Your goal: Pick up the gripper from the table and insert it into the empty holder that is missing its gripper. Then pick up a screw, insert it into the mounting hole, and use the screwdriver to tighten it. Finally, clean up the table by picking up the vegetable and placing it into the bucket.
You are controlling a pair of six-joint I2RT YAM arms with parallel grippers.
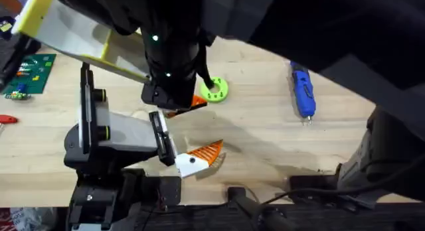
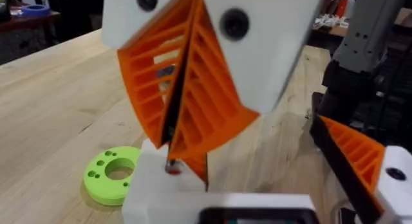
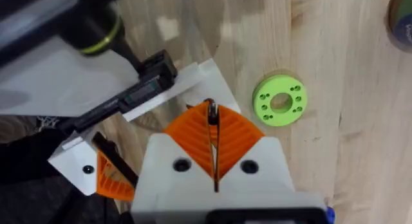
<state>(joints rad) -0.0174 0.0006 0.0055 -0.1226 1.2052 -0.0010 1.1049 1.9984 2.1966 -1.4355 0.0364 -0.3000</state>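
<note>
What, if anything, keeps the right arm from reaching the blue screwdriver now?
Probably nothing, so yes: the screwdriver lies alone on bare wood at the right side. The right gripper, near the holder, has its fingers shut and would need to open first.

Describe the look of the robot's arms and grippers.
Both grippers, left and right, have white finger blocks with black screw holes and orange ribbed triangular pads. The arm under the overhead camera is black with small green indicator lights.
</note>
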